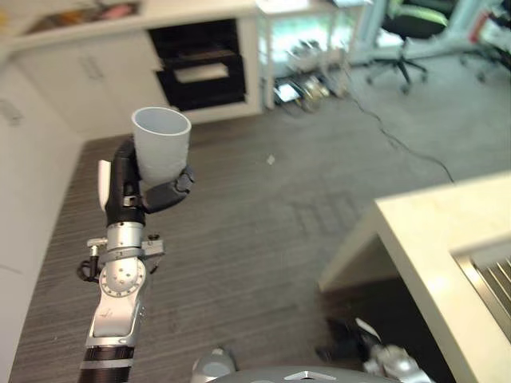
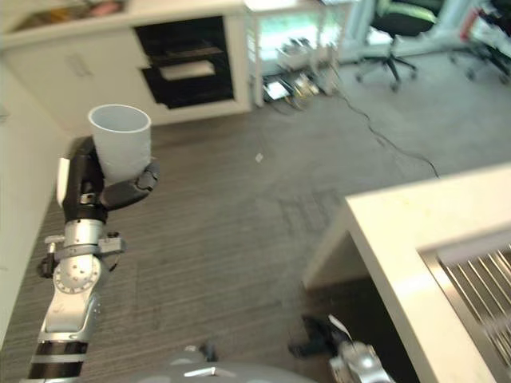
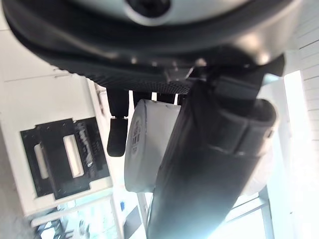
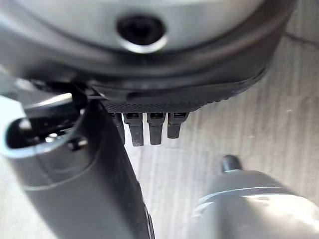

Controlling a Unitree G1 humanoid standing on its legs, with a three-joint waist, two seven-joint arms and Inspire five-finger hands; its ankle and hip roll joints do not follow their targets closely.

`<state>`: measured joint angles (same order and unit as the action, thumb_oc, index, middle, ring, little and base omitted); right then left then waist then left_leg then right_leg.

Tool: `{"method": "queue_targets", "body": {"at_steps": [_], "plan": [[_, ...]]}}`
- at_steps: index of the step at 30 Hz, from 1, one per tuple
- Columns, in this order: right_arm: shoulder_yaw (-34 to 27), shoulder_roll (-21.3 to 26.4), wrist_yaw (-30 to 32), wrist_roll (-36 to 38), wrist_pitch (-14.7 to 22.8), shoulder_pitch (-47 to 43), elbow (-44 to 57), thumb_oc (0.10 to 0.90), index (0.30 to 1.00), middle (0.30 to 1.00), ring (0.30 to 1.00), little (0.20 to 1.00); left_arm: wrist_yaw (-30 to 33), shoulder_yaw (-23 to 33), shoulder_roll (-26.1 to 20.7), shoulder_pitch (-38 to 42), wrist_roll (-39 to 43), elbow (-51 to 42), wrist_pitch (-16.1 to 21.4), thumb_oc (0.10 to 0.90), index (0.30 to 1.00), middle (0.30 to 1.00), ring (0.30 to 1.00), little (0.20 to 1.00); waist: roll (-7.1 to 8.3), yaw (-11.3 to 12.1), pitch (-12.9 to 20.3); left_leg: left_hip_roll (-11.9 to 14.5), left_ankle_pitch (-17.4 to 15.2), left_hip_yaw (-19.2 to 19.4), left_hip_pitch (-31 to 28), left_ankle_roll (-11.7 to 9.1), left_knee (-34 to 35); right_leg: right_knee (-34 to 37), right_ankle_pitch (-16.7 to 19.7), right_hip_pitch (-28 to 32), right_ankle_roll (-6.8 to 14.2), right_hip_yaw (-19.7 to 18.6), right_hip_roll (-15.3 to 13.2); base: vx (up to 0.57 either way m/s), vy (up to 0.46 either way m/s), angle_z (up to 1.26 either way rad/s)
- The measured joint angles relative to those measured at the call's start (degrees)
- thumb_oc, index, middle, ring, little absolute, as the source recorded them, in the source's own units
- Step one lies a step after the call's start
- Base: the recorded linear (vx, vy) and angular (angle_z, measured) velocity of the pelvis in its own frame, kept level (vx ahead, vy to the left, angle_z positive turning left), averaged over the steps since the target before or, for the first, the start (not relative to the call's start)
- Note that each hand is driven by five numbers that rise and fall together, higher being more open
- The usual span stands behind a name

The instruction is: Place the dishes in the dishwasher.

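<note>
The left hand (image 1: 136,191) is raised over the grey plank floor (image 1: 263,231) and holds a pale grey cup (image 1: 161,144), its fingers (image 1: 174,190) curled round the lower wall and the thumb on the other side. The cup stands upright, its long axis vertical and its open mouth pointing up, the rim clear above the hand. In the left wrist view the cup (image 3: 149,144) lies between the dark fingers and the thumb, with its side towards the palm.

Beyond the cup, at the far wall, the dishwasher (image 1: 200,68) is a dark opening in the white cabinets (image 1: 88,76), well apart from the hand. A cream counter (image 1: 447,239) with a ribbed metal drainer (image 1: 491,279) lies to the robot's right. An office chair (image 1: 411,32) stands in the far corner.

The right hand (image 4: 149,127) hangs low over the floor, its fingers straight and holding nothing.
</note>
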<state>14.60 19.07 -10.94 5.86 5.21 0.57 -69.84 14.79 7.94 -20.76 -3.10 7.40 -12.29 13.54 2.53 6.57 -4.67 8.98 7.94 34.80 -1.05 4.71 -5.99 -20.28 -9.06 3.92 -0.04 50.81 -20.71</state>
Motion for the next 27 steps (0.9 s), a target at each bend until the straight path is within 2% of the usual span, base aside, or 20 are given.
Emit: {"method": "queue_targets", "body": {"at_steps": [1,2,3,4,5,6,7,9,11,12,13,14,16,17,18,19,20,21,24,27], "plan": [[0.1,-1.3,0.4,0.0,-1.1,-0.6,-1.1,0.800,0.900,0.900,0.900,0.900,0.2,1.3,-0.7,2.9,0.5,0.3,1.2,0.400,0.300,0.300,0.300,0.300,0.67,-0.7,-0.3,0.8,-1.7,0.7,2.0,-1.2,1.0,13.9,1.0,0.1,-0.8,0.4,6.2,0.04,0.097,0.87],[0.1,-1.3,0.4,0.0,-1.1,-0.6,-1.1,0.800,0.900,0.900,0.900,0.900,0.2,1.3,-0.7,2.9,0.5,0.3,1.2,0.400,0.300,0.300,0.300,0.300,0.67,-0.7,-0.3,0.8,-1.7,0.7,2.0,-1.2,1.0,13.9,1.0,0.1,-0.8,0.4,6.2,0.03,0.106,1.15],[0.0,-3.4,0.1,0.4,-2.5,-0.7,-1.5,0.800,0.900,0.900,0.900,0.900,0.4,2.3,-1.1,5.7,1.0,2.3,1.6,0.400,0.300,0.300,0.300,0.300,2.69,-1.1,-0.5,0.5,-2.8,0.0,3.2,-3.3,0.9,22.6,8.7,1.9,-1.1,0.2,10.1,0.04,0.139,0.58],[0.1,-5.2,0.2,0.4,-2.7,-1.6,-2.1,0.800,0.900,0.900,0.900,0.900,1.4,3.2,-0.7,5.4,1.1,4.6,0.5,0.400,0.300,0.300,0.300,0.300,3.79,-0.4,-0.9,3.2,-6.7,-1.0,4.8,-7.9,-4.7,22.5,9.9,3.4,-0.7,0.1,10.3,0.05,0.244,0.70],[0.1,-5.6,0.2,0.5,-2.5,-1.3,-1.8,0.800,0.900,0.900,0.900,0.900,1.7,3.3,-0.7,3.9,1.1,6.2,0.0,0.400,0.300,0.300,0.300,0.300,4.35,-0.6,-0.6,3.4,-8.5,-1.1,5.1,-10.5,-6.1,22.2,10.0,5.1,-0.5,-0.3,9.9,0.04,0.339,0.53],[-0.2,-5.4,0.4,0.6,-1.7,-0.7,-1.8,0.800,0.900,0.900,0.900,0.900,1.6,2.0,0.0,1.4,1.1,7.2,-1.3,0.400,0.300,0.300,0.300,0.300,3.32,-1.3,-0.3,1.8,-7.6,-2.0,4.5,-10.0,0.2,20.1,10.1,7.0,-0.4,2.9,9.3,0.01,0.274,0.53],[-0.1,-4.5,0.7,0.8,-1.6,-0.6,-2.3,0.800,0.900,0.900,0.900,0.900,1.1,1.2,0.5,-0.2,0.9,7.2,-1.7,0.400,0.300,0.300,0.300,0.300,1.87,-0.7,0.0,0.5,-5.3,-2.8,4.1,-7.8,4.7,18.0,10.1,7.5,-0.3,3.6,8.8,0.02,0.239,0.47],[-0.3,-5.1,1.6,1.0,-1.5,-0.4,-2.8,0.800,0.900,0.900,0.900,0.900,1.1,1.4,0.2,-1.0,0.9,7.4,-2.5,0.400,0.300,0.300,0.300,0.300,2.52,-0.7,0.2,-2.5,-6.0,-4.0,1.7,-5.1,7.3,12.7,8.9,7.6,2.3,4.8,4.4,0.05,0.149,0.29],[-1.7,-7.1,1.4,1.2,-1.1,-0.5,-2.1,0.800,0.900,0.900,0.900,0.900,1.7,2.8,0.1,0.2,0.9,7.8,-2.8,0.400,0.300,0.300,0.300,0.300,3.24,-1.5,0.3,-3.6,-7.6,-6.8,1.4,-2.9,8.1,9.9,7.2,4.8,5.3,4.4,3.1,0.15,0.130,0.48],[-2.2,-7.5,1.4,1.8,-0.6,-0.5,-2.0,0.800,0.900,0.900,0.900,0.900,2.0,2.7,0.4,1.1,0.9,8.4,-2.8,0.400,0.300,0.300,0.300,0.300,2.59,-3.3,-0.4,-3.8,-8.8,-10.4,1.1,-1.5,8.4,6.8,5.0,2.5,5.2,0.0,4.2,0.19,0.154,1.10],[-2.9,-7.3,1.0,2.9,0.1,-0.7,-1.3,0.800,0.900,0.900,0.900,0.900,2.6,2.2,1.0,2.8,1.0,9.9,-2.9,0.400,0.300,0.300,0.300,0.300,0.59,-6.3,-1.9,-3.0,-8.4,-14.1,0.8,-1.7,8.3,3.2,0.6,-0.7,6.0,-12.1,7.9,0.18,0.142,1.59],[-6.9,-7.2,0.8,6.2,0.1,-0.2,0.8,0.800,0.900,0.900,0.900,0.900,2.6,0.4,0.7,4.6,1.5,11.9,-2.4,0.400,0.300,0.300,0.300,0.300,-1.53,-8.3,-3.3,-2.3,-7.9,-18.5,0.7,-1.6,8.4,3.1,-1.7,-5.8,7.3,-29.3,15.6,0.24,0.167,1.62],[-8.3,-6.7,0.4,9.1,0.4,-0.1,2.0,0.800,0.900,0.900,0.900,0.900,2.2,-3.8,0.8,8.6,2.3,16.2,-2.2,0.400,0.300,0.300,0.300,0.300,-3.46,-10.7,-4.7,-1.9,-8.4,-24.1,1.0,-2.6,7.8,4.7,-2.9,-11.1,6.1,-52.1,25.9,0.09,0.061,1.60],[-8.3,-7.0,0.4,10.7,0.5,-0.1,3.2,0.800,0.900,0.900,0.900,0.900,0.7,-6.6,0.3,9.9,2.5,17.5,-2.6,0.400,0.300,0.300,0.300,0.300,-2.30,-12.0,-4.4,-3.6,-7.5,-25.8,0.0,-3.1,9.1,6.8,-0.6,-12.9,4.4,-52.0,25.4,0.01,-0.017,1.33],[-7.2,-7.3,0.5,11.0,0.4,-0.6,2.8,0.800,0.900,0.900,0.900,0.900,-0.9,-7.6,-1.4,8.2,2.4,15.5,-2.5,0.400,0.300,0.300,0.300,0.300,0.66,-11.0,-3.6,-7.1,-7.3,-24.3,-2.3,-3.4,11.3,7.9,8.1,-15.4,1.8,-42.5,19.9,0.06,-0.037,0.66],[-4.9,-7.4,0.8,11.0,0.4,-2.0,2.6,0.800,0.900,0.900,0.900,0.900,-1.1,-6.7,-2.2,5.4,2.1,13.3,-1.9,0.400,0.300,0.300,0.300,0.300,2.88,-10.3,-3.2,-9.2,-8.3,-23.4,-3.1,-4.1,11.2,7.0,8.0,-16.1,-2.5,-38.4,17.1,0.09,-0.039,-0.05],[-4.3,-7.0,1.2,11.0,0.4,-2.6,2.6,0.800,0.900,0.900,0.900,0.900,-1.0,-6.6,-1.9,4.0,2.1,12.7,-1.7,0.400,0.300,0.300,0.300,0.300,1.32,-10.2,-3.2,-8.2,-8.5,-24.1,-2.9,-4.4,10.9,10.0,9.1,-14.3,-1.3,-37.2,17.9,0.10,-0.014,0.12],[-3.3,-7.0,1.3,11.0,0.1,-3.2,2.0,0.800,0.900,0.900,0.900,0.900,-1.7,-6.3,-2.1,3.6,2.1,12.5,-1.7,0.400,0.300,0.300,0.300,0.300,1.04,-9.7,-3.0,-7.7,-8.7,-23.6,-3.2,-4.8,10.8,13.2,9.4,-12.6,-1.3,-36.1,18.6,0.08,0.000,0.13],[-2.0,-7.3,1.0,9.9,-1.2,-4.2,-0.5,0.800,0.900,0.900,0.900,0.900,-2.2,-3.2,-1.4,1.9,2.2,12.5,-1.9,0.400,0.300,0.300,0.300,0.300,2.66,-6.5,-2.4,-6.8,-9.2,-21.3,-5.5,-5.6,10.4,17.2,9.5,-8.5,-1.5,-34.8,19.9,0.07,-0.004,-0.06],[-2.2,-6.8,1.7,9.9,-1.6,-1.5,-0.9,0.800,0.900,0.900,0.900,0.900,-2.9,-2.9,-1.5,1.2,2.2,12.5,-2.4,0.400,0.300,0.300,0.300,0.300,4.67,-6.6,-1.1,-6.8,-9.7,-21.3,-6.5,-6.4,8.9,21.5,9.6,-3.6,-1.5,-32.7,20.2,0.04,-0.003,0.38]]}}
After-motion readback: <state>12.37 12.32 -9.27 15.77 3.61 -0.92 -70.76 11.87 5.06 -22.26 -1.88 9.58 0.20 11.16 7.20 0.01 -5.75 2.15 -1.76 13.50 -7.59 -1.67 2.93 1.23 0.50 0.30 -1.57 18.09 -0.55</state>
